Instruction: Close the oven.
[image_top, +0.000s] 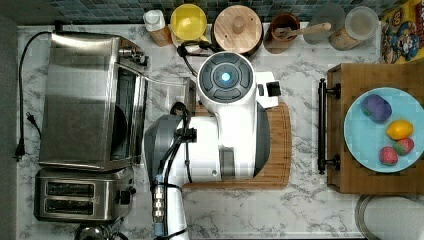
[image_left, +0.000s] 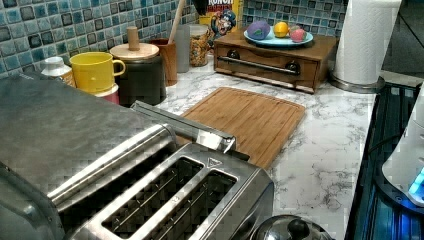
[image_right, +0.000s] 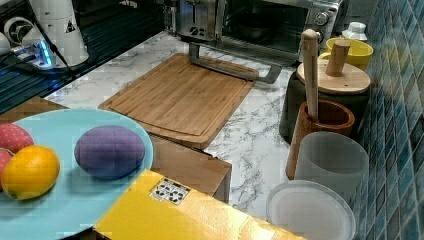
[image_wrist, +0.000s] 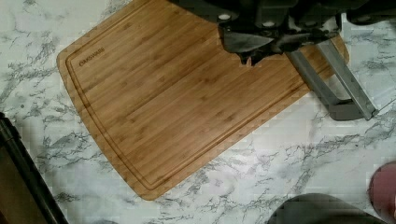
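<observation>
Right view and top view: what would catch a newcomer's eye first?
The oven at the right view's far end, its door dropped open with the bar handle over the wooden cutting board's edge. In the top view the white robot arm covers that board, and a blue plate of fruit sits at the top view's right.

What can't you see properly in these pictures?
- Oven door glass: in the top view, mostly under the white arm.
- End effector: in the wrist view, cut off by the edge, dark; fingers unclear.
- Oven top: cut off in the right view.
</observation>
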